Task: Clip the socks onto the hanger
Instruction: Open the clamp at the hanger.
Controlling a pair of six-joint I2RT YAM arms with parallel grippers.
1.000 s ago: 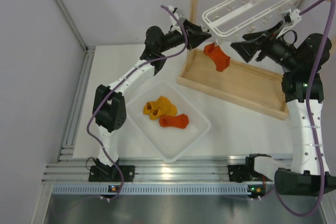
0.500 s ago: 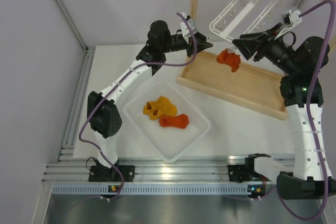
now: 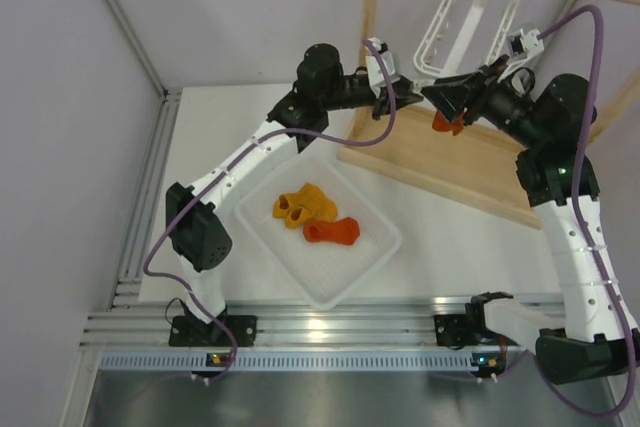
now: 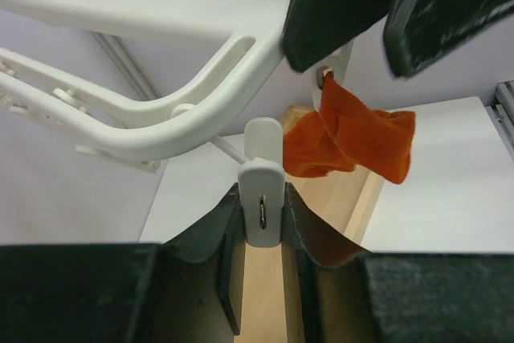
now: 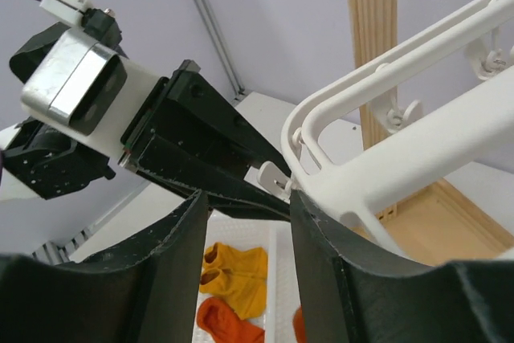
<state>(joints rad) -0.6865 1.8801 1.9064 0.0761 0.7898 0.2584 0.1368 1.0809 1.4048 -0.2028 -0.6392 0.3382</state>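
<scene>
Pinching a white clip [image 4: 261, 190] on the hanger [image 4: 161, 22], the left claw [image 4: 262, 218] is clamped on it, and the right claw [image 5: 246, 198] stands apart at its 3 o'clock. One red sock [image 4: 347, 140] hangs clipped just beside them. Two yellow socks [image 3: 303, 207] and a second red sock [image 3: 335, 232] lie in the tray [image 3: 375, 247] on the desk [image 3: 450, 237], toward 8 o'clock.

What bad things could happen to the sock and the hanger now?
The left hand pinches a clip on the tilted hanger; a tug might swing it and shake the hanging red sock loose. The right hand is very close, so the two hands could bump.
</scene>
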